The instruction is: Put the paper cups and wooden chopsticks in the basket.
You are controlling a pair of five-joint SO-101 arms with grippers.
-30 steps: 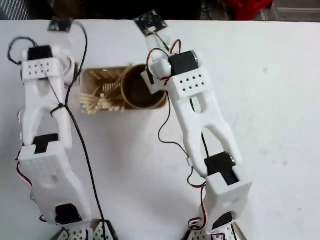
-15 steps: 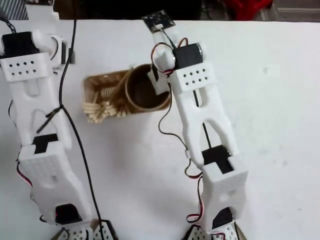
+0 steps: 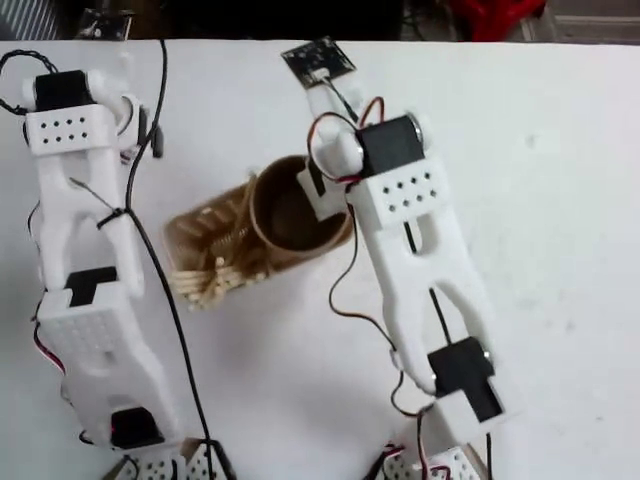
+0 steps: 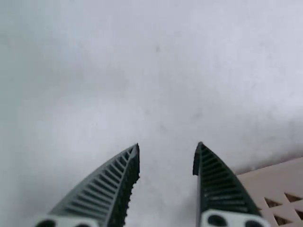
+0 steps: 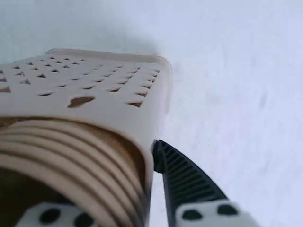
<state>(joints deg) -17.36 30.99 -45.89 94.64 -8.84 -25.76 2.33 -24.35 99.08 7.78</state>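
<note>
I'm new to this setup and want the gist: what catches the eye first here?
A beige basket sits skewed mid-table, holding a stack of paper cups and wooden chopsticks poking out one end. The right end effector is at the cups' rim; the left end effector hangs open over bare table.

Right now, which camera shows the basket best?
The high view: it takes in nearly the whole basket from above, with the cups and chopsticks in it. The right wrist view sees one latticed wall up close, with stacked cup rims beside it. The left wrist view catches a corner of it.
</note>
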